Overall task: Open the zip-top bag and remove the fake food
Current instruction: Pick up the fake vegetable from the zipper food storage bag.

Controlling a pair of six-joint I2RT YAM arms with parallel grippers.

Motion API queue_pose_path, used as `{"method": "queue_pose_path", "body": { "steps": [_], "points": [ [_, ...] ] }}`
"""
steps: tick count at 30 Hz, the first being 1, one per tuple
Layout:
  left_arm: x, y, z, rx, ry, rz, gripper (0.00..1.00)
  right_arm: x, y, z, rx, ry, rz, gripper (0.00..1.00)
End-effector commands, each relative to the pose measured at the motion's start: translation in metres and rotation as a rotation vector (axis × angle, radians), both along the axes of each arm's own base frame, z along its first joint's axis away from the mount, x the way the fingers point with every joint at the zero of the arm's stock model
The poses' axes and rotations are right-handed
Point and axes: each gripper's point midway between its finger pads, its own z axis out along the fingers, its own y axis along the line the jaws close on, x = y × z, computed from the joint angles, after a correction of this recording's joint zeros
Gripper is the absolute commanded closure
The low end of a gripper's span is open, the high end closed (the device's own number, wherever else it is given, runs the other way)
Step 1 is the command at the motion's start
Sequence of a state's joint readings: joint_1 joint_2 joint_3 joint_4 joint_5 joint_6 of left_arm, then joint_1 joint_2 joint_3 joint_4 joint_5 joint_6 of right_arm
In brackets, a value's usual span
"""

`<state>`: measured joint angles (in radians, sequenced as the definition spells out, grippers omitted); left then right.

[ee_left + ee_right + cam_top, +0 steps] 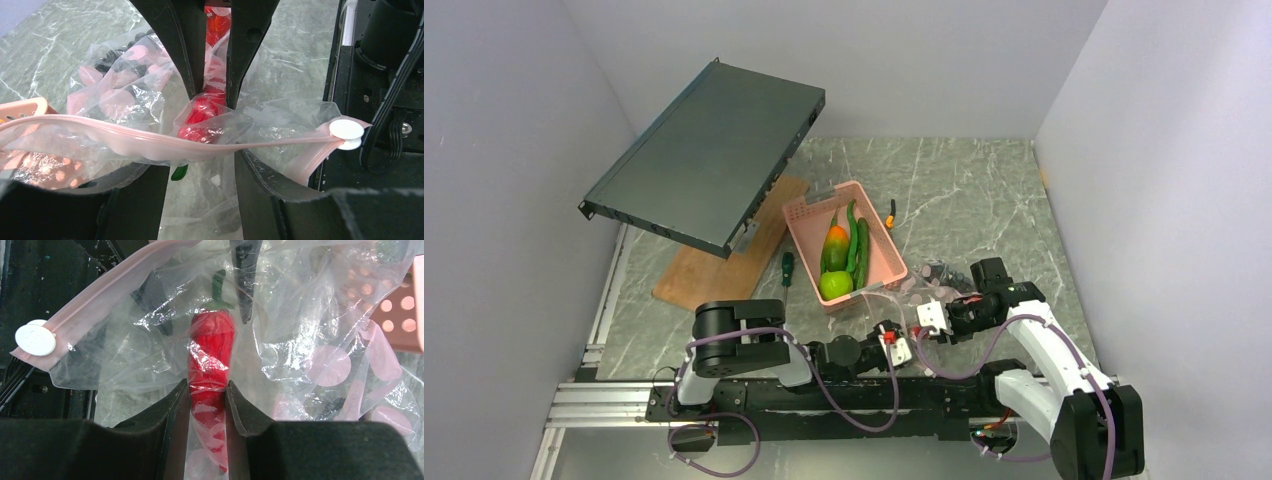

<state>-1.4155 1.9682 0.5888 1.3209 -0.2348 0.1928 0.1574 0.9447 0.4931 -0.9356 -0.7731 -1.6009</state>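
- Could drag the whole zip-top bag [125, 340] along instead of freeing the red pepper [212, 345], because pinched through the clear plastic and not bare.
- Could rip the thin plastic with a hard tug, for the same reason.
- Could let the bag flop down by the pink basket [882, 238], with nothing pinning the pink zip strip [125, 137].
- Could bump the pink basket and spill the fake food [835, 285] lying inside it, being so close to its near corner.
- Could squirt the smooth pepper out of the pinch if squeezed harder.
- Right claw [207, 387]: narrow, squeezing the red pepper at its fat part, with bag plastic caught between pads and pepper.
- Left claw [200, 167]: wide apart, gripping nothing; only loose plastic and the zip strip lying across the gap.
- Zip-top bag: just beside the pink basket's near corner, seeming to lean on it, hanging between both claws.
- Red pepper: inside the bag, a little away from the pink basket.
- White slider [346, 131]: at the strip's end farthest from the pink basket; hard to tell how far unzipped.
- Other fake food: a green apple, long green pods and an orange-red piece in the pink basket; dark bits in the bag, too blurred to name.
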Motion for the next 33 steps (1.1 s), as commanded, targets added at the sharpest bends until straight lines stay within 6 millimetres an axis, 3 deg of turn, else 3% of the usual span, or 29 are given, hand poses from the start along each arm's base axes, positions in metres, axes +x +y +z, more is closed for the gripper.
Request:
{"method": "queue_pose_path", "body": {
  "steps": [1, 20, 33],
  "points": [
    [0.001, -0.010, 0.014, -0.075, 0.011, 0.017, 0.46, 0.003, 0.012, 0.019, 0.076, -0.032, 0.029, 0.96],
    [0.002, -0.018, 0.025, -0.177, 0.016, 0.018, 0.49, 0.001, 0.012, 0.019, 0.082, -0.024, 0.036, 0.96],
    [-0.005, -0.026, 0.022, -0.186, 0.026, -0.036, 0.48, 0.002, 0.013, 0.020, 0.086, -0.025, 0.035, 0.96]
  ]
}}
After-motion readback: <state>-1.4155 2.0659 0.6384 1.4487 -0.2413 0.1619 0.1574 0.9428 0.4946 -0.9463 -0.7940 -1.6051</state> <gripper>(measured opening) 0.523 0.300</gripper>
